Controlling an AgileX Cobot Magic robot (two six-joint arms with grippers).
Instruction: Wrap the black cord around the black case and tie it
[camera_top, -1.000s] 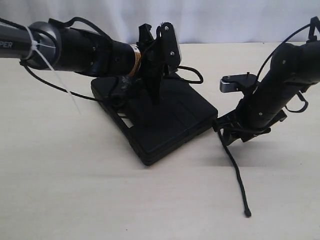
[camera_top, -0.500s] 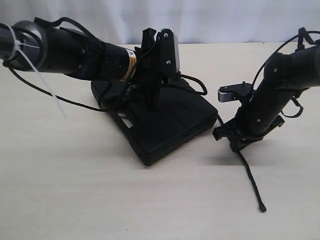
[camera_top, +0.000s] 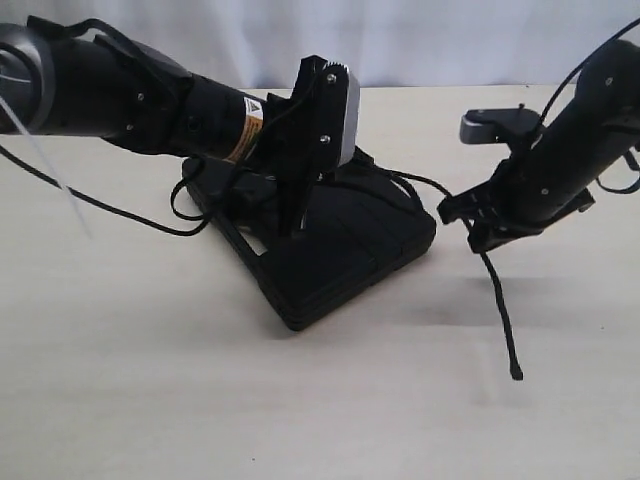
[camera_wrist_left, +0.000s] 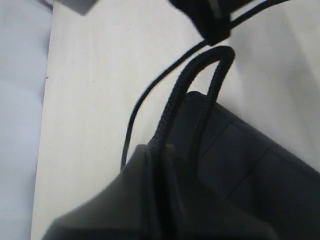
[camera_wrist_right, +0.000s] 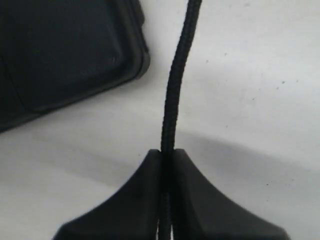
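The black case (camera_top: 340, 255) lies flat at the table's middle, seen also in the left wrist view (camera_wrist_left: 265, 170) and the right wrist view (camera_wrist_right: 60, 50). My left gripper (camera_top: 289, 226) points down over the case, shut on the black cord (camera_wrist_left: 172, 107), which rises from its jaws (camera_wrist_left: 160, 149) in a narrow loop. My right gripper (camera_top: 481, 238) hovers just right of the case, shut on the black cord (camera_wrist_right: 172, 100). From there the cord's tail (camera_top: 500, 310) runs down to a small tipped end on the table. Another stretch of the cord (camera_top: 415, 183) runs back behind the case.
The pale table (camera_top: 150, 380) spreads around the case. A thin smooth robot cable (camera_top: 120, 210) droops from the left arm onto the table left of the case. A white backdrop (camera_top: 420, 40) closes off the far edge.
My right gripper has shut on the cord and moved up and to the right, carrying the tail with it. The left arm has swung a little across the case.
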